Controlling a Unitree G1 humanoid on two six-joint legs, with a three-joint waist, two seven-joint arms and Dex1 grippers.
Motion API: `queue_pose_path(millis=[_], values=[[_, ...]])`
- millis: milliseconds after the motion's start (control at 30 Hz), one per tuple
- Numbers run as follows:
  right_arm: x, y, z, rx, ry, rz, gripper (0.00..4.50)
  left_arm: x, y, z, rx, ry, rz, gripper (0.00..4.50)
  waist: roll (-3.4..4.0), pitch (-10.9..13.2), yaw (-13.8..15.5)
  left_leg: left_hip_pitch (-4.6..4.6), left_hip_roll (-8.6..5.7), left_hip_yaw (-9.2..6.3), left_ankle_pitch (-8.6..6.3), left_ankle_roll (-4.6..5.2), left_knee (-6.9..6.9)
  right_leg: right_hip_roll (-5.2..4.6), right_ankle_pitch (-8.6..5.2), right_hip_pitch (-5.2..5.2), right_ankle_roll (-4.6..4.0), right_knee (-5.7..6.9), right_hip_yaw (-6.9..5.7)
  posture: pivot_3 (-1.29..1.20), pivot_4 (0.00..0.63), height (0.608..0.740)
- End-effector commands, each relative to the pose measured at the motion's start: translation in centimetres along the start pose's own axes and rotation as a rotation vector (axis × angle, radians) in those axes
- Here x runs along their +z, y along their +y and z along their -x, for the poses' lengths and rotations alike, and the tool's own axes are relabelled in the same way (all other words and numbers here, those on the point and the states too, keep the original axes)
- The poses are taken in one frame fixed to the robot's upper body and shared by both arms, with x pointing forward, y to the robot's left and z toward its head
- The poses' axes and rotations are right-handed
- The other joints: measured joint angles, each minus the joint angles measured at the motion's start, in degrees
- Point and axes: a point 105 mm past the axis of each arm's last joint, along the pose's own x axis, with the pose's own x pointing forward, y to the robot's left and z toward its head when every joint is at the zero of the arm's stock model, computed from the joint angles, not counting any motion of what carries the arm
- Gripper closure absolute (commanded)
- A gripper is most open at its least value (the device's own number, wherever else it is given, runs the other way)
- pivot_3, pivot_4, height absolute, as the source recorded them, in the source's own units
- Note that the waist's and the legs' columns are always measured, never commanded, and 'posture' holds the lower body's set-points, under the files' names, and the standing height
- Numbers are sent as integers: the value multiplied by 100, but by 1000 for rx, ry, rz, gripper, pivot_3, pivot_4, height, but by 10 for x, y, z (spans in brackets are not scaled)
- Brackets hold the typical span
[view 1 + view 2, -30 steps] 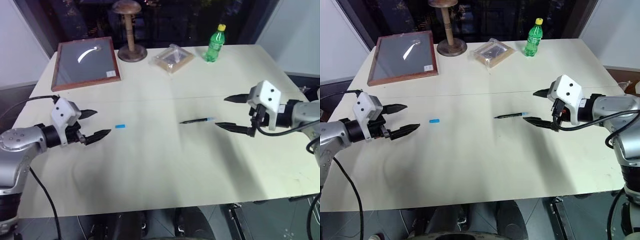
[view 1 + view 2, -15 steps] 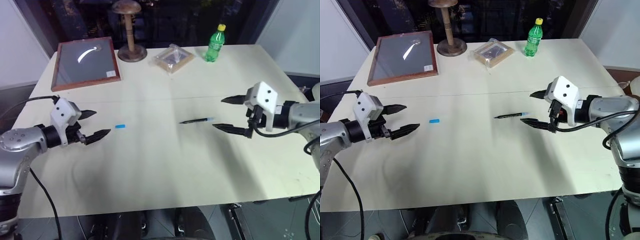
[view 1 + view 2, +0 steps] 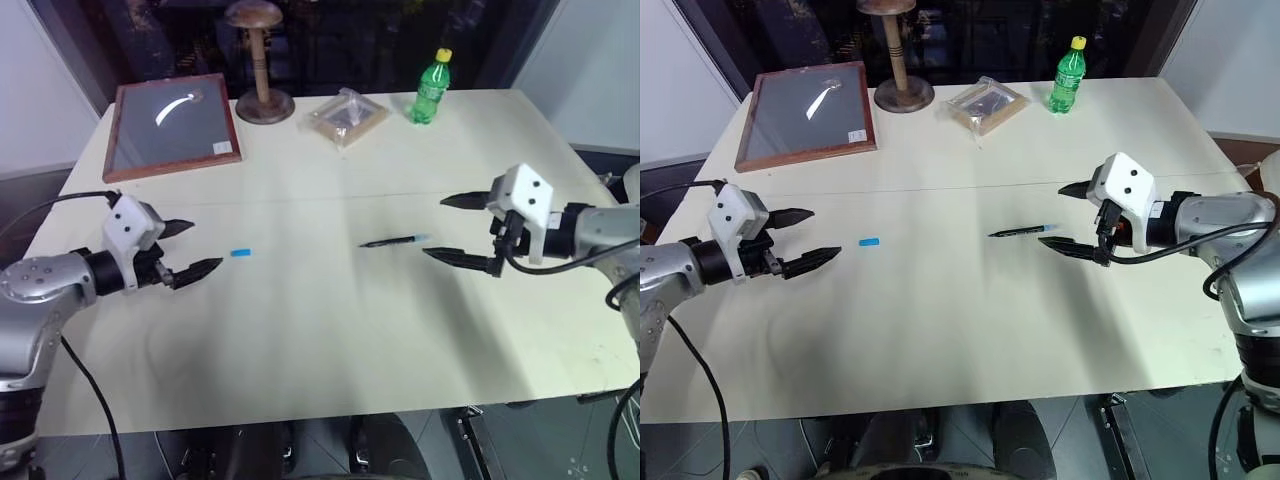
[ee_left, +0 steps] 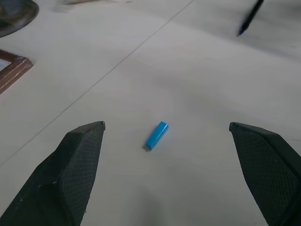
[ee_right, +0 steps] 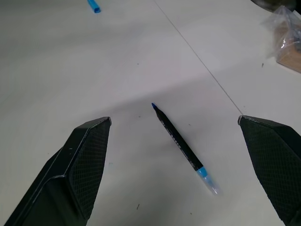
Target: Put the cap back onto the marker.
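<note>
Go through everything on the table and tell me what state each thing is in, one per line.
marker: uncapped, lying flat on the table, not held
cap: off the marker, lying loose
left gripper: open, empty
right gripper: open, empty
green bottle: upright, yellow lid on
framed picture: lying flat
wooden stand: upright
plastic bag: lying flat

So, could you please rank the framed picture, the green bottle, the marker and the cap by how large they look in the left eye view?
1. framed picture, by far the largest.
2. green bottle and marker: similar in length; the bottle is thicker but farther away, so unsure.
3. cap, the smallest.
</note>
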Motion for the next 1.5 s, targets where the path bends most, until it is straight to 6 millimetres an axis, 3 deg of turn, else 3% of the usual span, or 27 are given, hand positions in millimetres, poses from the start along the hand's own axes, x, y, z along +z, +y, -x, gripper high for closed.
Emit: queue_pose_path(millis=[33,500,700,1100,1500], values=[[10,5,2,-3,-36,20,0,6,5,-1,-3,-19,-27,63,0,0,-1,0,0,0,0,0,0,0,0,0,0,0,-1,0,150,740],[8,19,4,-11,-32,-19,0,-5,10,-11,-72,-1,7,63,-2,1,5,-1,0,1,0,0,1,2,0,-1,1,1,-1,0,150,740],[3,22,6,-25,-21,-47,0,-11,10,-33,-208,-9,77,63,-3,1,27,-1,-2,1,0,0,4,19,1,1,2,1,-2,0,150,740],[8,41,9,-88,-40,-97,0,-42,27,-68,-347,127,73,63,-5,2,17,-15,-3,2,1,2,11,31,1,-10,5,8,-8,0,150,740],[8,56,19,-146,-26,-149,0,-56,23,-86,-429,201,-14,63,-11,3,106,-30,-3,0,1,3,17,31,3,-27,9,16,-8,0,150,740]])
